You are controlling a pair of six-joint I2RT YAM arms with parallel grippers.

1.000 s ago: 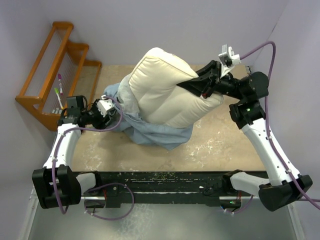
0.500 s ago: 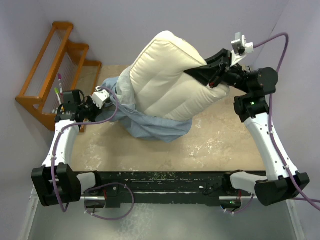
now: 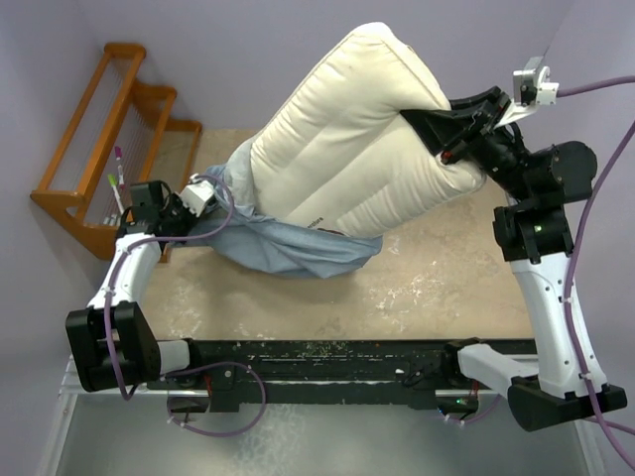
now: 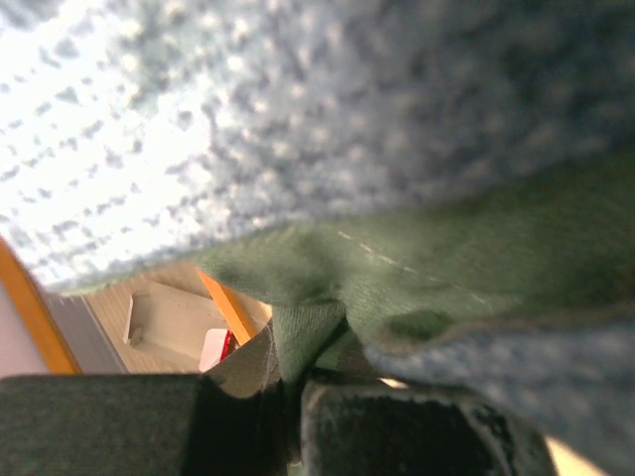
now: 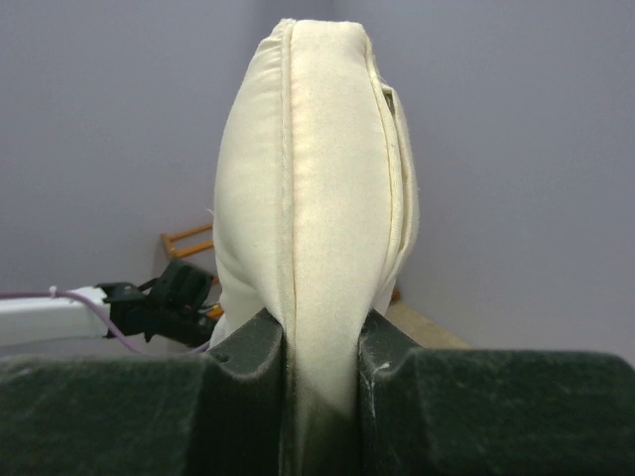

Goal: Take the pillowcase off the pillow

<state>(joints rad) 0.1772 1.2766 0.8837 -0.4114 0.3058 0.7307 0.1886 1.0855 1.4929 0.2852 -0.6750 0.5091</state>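
The cream pillow (image 3: 347,149) is lifted off the table and tilts up to the right. My right gripper (image 3: 448,127) is shut on its upper right edge, and in the right wrist view the pillow (image 5: 317,178) stands pinched between the two pads of that gripper (image 5: 322,367). The blue-grey pillowcase (image 3: 298,248) hangs limp round the pillow's lower left end and lies bunched on the table. My left gripper (image 3: 194,201) is shut on the case's left edge. In the left wrist view a green fold of the pillowcase (image 4: 308,337) is clamped in this gripper (image 4: 298,402).
An orange wooden rack (image 3: 109,149) stands at the back left, close behind the left gripper. Purple walls enclose the beige table (image 3: 446,288) at the back and right. The black base rail (image 3: 327,362) runs along the near edge.
My right gripper has raised the pillow up and to the right, drawing more of it out of the case. My left gripper has shut on the case's edge and shifted slightly left.
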